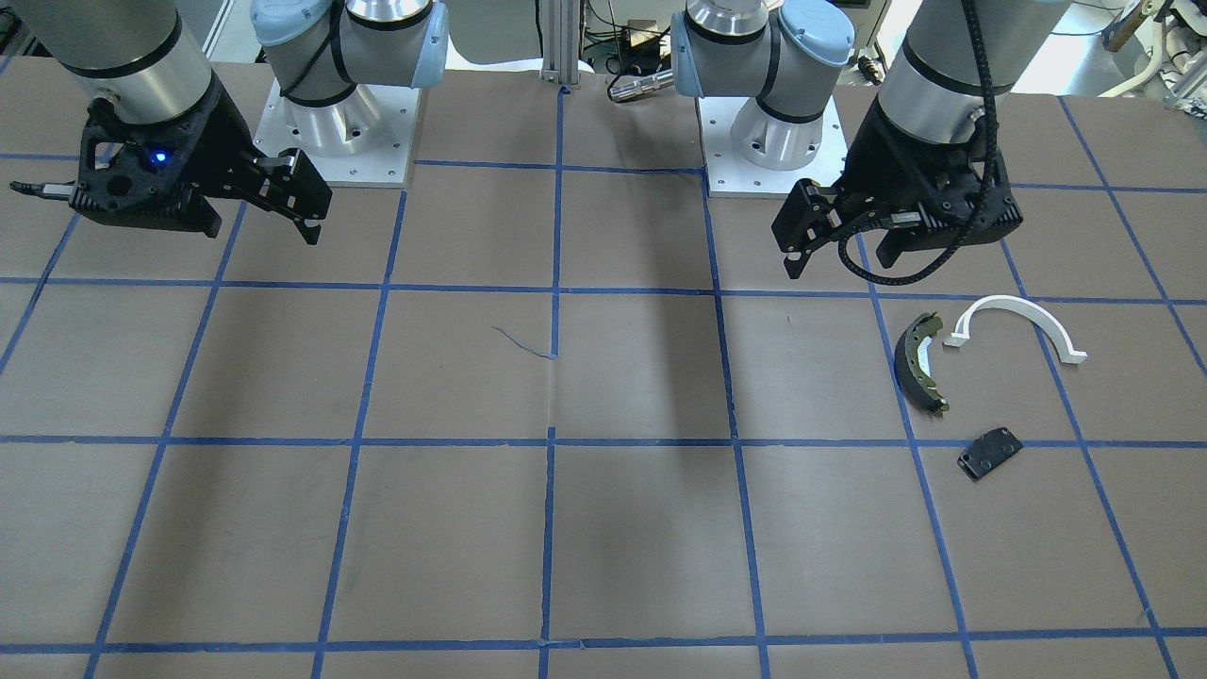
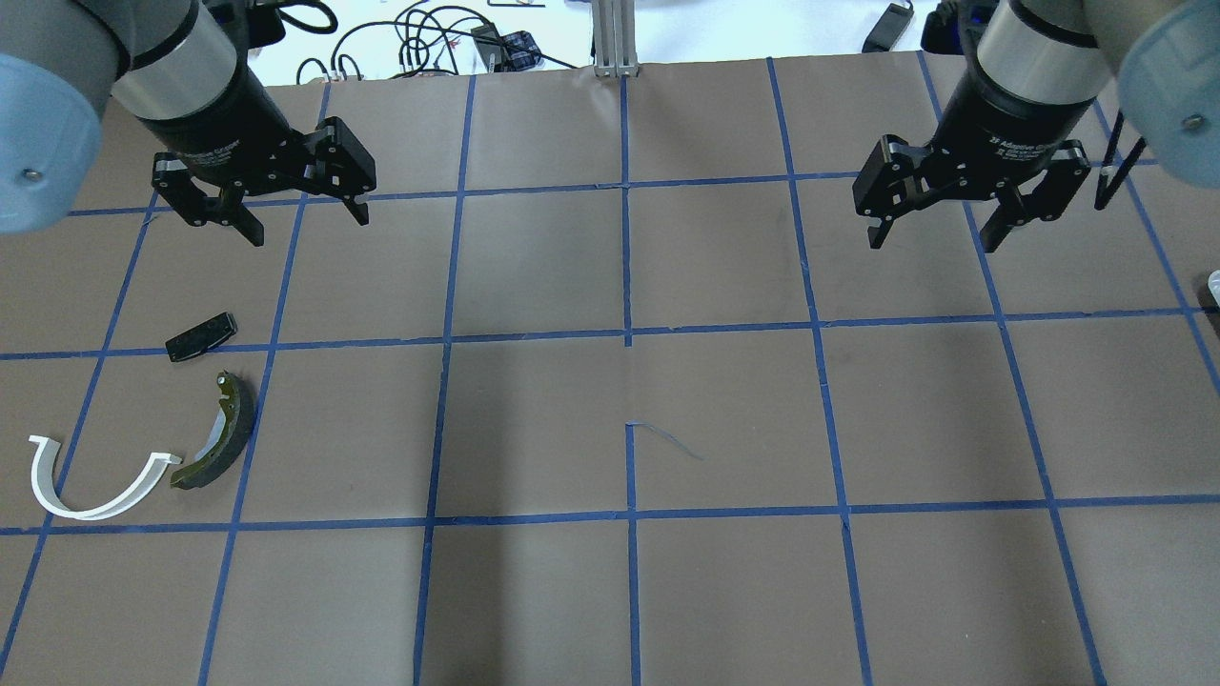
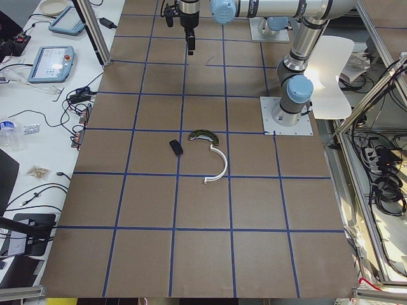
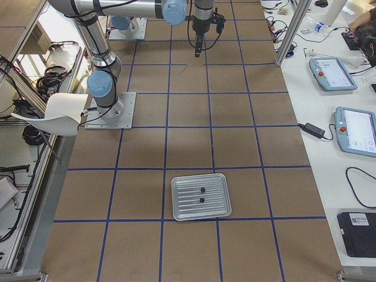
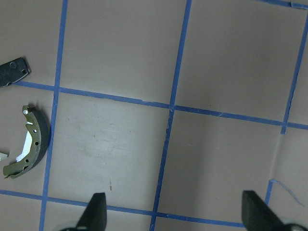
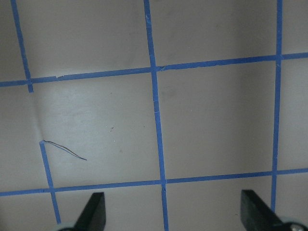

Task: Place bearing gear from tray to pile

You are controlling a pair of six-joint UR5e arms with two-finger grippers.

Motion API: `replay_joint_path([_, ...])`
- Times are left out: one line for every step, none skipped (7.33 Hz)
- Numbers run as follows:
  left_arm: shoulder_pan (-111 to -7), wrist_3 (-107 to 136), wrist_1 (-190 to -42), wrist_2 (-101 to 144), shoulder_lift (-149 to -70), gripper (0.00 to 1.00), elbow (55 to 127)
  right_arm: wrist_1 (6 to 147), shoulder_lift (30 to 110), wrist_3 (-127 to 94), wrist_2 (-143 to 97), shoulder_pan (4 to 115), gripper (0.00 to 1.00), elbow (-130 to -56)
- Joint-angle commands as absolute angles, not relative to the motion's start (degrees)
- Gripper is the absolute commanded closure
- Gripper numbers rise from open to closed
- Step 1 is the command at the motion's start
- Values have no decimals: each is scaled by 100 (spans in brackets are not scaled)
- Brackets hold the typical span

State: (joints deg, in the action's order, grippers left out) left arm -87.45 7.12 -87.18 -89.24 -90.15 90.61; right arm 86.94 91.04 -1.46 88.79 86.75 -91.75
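Right claw (image 2: 932, 238) and left claw (image 2: 307, 221) hang above the desk (image 2: 724, 410), each with its fingers spread apart and nothing between them. Any lettering on each claw's body is too small to read, and no other writing is legible. On the left of the desk, near the left claw, lies the pile: a black plate (image 2: 200, 336), an olive brake shoe (image 2: 236, 429) and a white half-ring (image 1: 1014, 302), close together but not stacked. The tray (image 4: 217, 205) shows whole only in the right-end view, well apart at the desk's right end. It carries two small dark pieces (image 4: 201, 190); the bearing gear is likely one of them, too small to tell which. The fetch looks like the right claw's job: descend straight over the piece, close on its rim, lift clear of the tray's lip and carry it left to the pile.
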Motion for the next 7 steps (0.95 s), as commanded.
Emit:
replay_joint_path([-8736,712,-8719,-8930,-9009,0,9062,8719,9097,-158,8912,8605,0,-9176])
replay_joint_path([-8736,712,-8719,-8930,-9009,0,9062,8693,9097,-167,8851,8604,0,-9176])
replay_joint_path([-8736,712,-8710,-8930,-9009,0,9062,8675,9097,-167,8877,8604,0,-9176])
replay_joint_path([-8736,712,-8710,-8921,-9009,0,9062,8649,9097,-158,8825,8604,0,-9184])
replay_joint_path([-8736,721,-8710,-8921,-9009,0,9062,8605,9097,-158,8833,8604,0,-9185])
replay_joint_path([-8736,712,-8710,-8921,-9009,0,9062,8631,9079,-141,8877,8604,0,-9193])
replay_joint_path([-8736,721,-8710,-8921,-9009,0,9062,8657,9070,-132,8920,8587,0,-9193])
